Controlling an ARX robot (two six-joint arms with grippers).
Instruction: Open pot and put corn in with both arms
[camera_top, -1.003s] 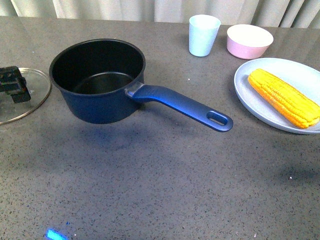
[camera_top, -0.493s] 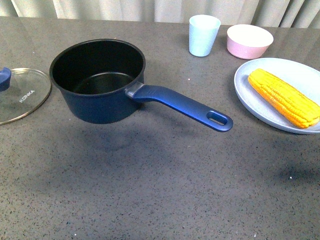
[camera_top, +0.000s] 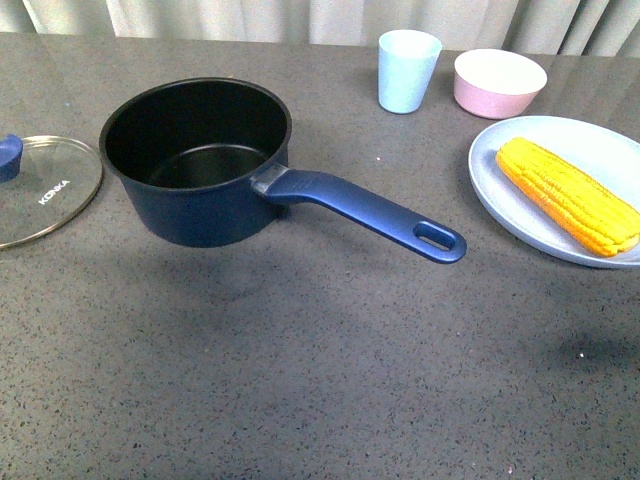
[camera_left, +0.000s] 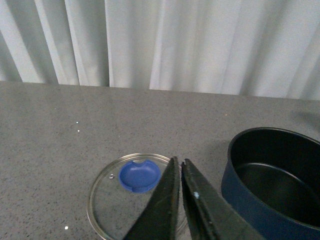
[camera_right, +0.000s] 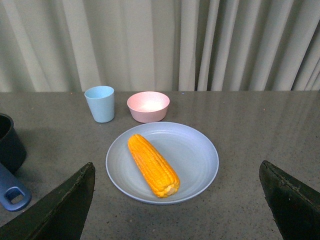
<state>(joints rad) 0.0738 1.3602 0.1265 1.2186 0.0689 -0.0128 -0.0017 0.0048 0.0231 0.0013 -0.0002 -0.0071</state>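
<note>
On a grey speckled counter (camera_top: 300, 380), one navy pot (camera_top: 195, 165) stands open and empty, its handle angled toward one pale blue plate (camera_top: 590, 135). The one glass lid (camera_top: 50, 215) lies flat just beside the pot on the robot's left. The left gripper (camera_left: 180, 162) hangs above the lid with its fingers pressed together and holding nothing. One corn (camera_top: 566, 194) lies on the plate, well apart from the pot. The right gripper (camera_right: 176, 170), fingers spread wide and empty, faces the corn from above. One pink bowl (camera_top: 499, 82) and one blue cup (camera_top: 407, 70) stand behind the plate. The likely risks: the round, tapered cob could roll or slip from an off-centre pinch. It could also catch on the pot's rim if lowered level.
</note>
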